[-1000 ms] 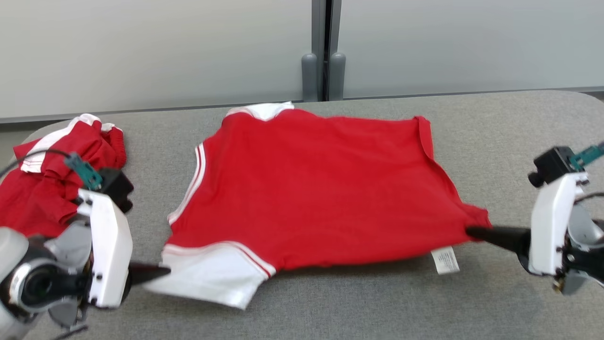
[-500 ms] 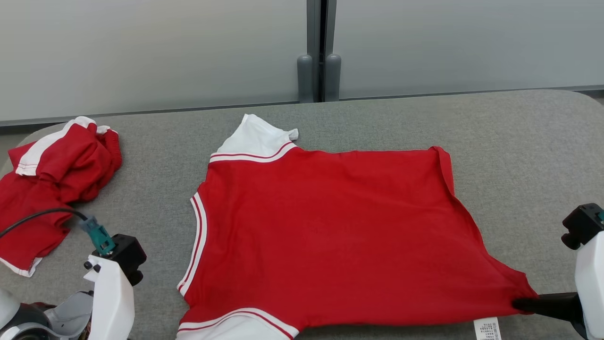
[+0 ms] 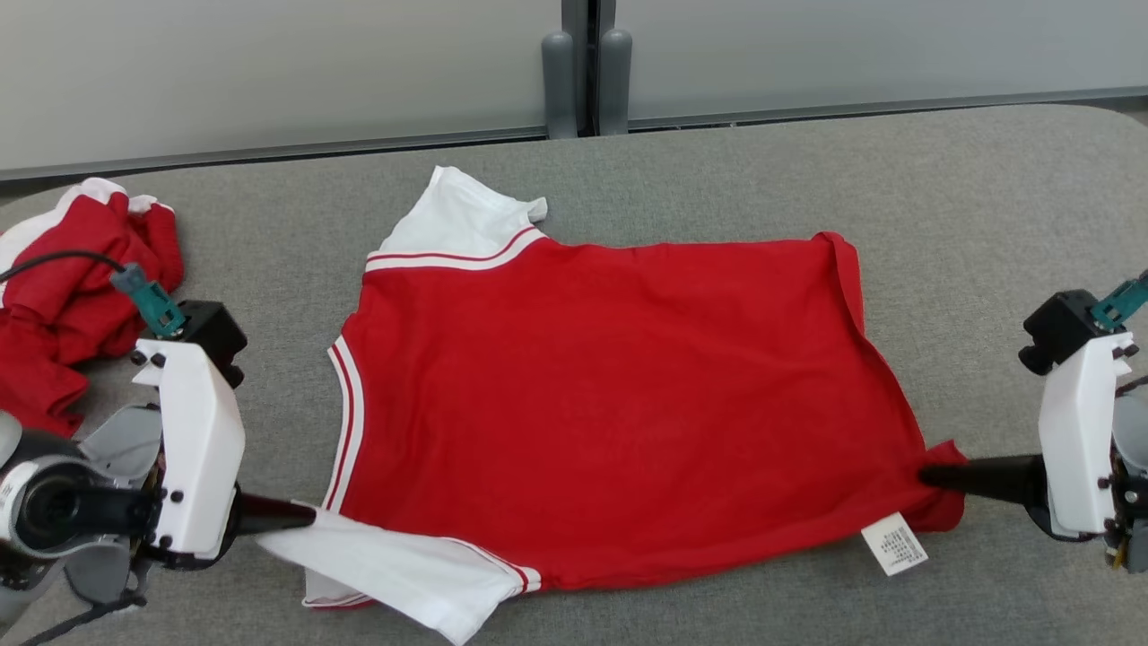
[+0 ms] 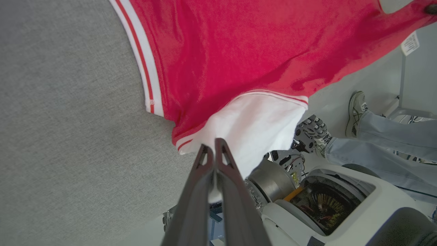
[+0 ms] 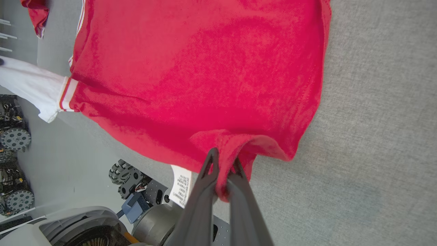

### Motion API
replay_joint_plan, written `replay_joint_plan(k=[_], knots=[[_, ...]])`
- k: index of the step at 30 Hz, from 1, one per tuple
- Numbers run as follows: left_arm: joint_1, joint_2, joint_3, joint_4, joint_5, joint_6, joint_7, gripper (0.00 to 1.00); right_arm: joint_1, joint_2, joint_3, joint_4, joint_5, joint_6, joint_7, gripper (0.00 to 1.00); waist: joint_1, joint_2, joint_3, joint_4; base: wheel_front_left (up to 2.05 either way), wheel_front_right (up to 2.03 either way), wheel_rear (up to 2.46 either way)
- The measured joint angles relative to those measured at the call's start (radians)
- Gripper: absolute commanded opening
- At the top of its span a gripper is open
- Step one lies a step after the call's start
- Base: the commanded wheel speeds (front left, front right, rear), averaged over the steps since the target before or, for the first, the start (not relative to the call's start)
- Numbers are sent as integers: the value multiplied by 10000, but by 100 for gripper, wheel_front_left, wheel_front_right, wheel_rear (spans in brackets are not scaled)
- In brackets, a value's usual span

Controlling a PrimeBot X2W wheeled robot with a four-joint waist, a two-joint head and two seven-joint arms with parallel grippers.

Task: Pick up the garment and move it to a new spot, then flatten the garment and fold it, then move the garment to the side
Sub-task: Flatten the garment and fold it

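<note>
The garment point(image 3: 610, 395) is a red T-shirt with white sleeves and striped trim, spread over the grey table point(image 3: 987, 197) with its near edge held up by my grippers. My left gripper point(image 3: 300, 516) is shut on the near white sleeve point(image 3: 395, 570), whose cloth sits pinched between the fingers point(image 4: 213, 160) in the left wrist view. My right gripper point(image 3: 933, 473) is shut on the red hem corner point(image 5: 225, 153), just above the white care label point(image 3: 894, 544). The far white sleeve point(image 3: 457, 224) lies flat.
A second red and white garment point(image 3: 72, 278) lies crumpled at the table's far left, behind my left wrist. A person's legs and shoes point(image 4: 355, 109) and the robot's base point(image 4: 327, 201) show below the table's front edge. Grey panels point(image 3: 269, 72) stand behind the table.
The head camera has shifted. The shirt now lies lower and flatter on the table, pulled toward the front edge, with both grippers still holding the sleeve and hem corner.
</note>
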Motion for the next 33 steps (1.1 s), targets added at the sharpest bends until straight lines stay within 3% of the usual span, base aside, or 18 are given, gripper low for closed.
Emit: replay_joint_plan(k=[11, 18, 26, 27, 28, 29, 30, 33], knots=[[-2041, -1808, -428, 2943, 1137, -303, 257, 0, -1284, 1666, -226, 2127, 127, 0, 378, 0, 0, 0, 897, -297, 0, 0, 0], [-2448, -2232, -512, 4414, 1448, -562, 50, 0, -1453, 2063, -157, 2995, 155, 0, 497, 0, 0, 0, 1163, -355, 0, 0, 0], [-2605, -2546, -485, 5148, 1505, -894, -257, 0, -1454, 2336, -240, 3323, 257, 0, 267, 0, 0, 0, 1259, -378, 0, 0, 0], [-2637, -2656, -454, 5252, 1584, -913, -483, 34, -1457, 2393, -245, 3375, 257, 0, 201, 0, 0, 0, 1264, -373, 0, 0, 0], [-2665, -2759, -453, 5388, 1628, -970, -591, 100, -1466, 2458, -261, 3442, 251, 0, 125, 34, 0, 0, 1266, -367, 0, 0, 0], [-2668, -2846, -514, 5528, 1657, -974, -589, 100, -1486, 2529, -265, 3494, 221, 0, 33, 80, 0, 0, 1260, -363, 0, 0, 0], [-2666, -2909, -604, 5664, 1768, -995, -596, 100, -1512, 2585, -259, 3530, 184, 0, 6, 100, 0, 0, 1246, -360, 0, 0, 0], [-2667, -3033, -667, 6034, 1889, -1135, -761, 100, -1530, 2727, -259, 3672, 128, 0, -107, 100, 0, 0, 1153, -355, 0, 0, 0]])
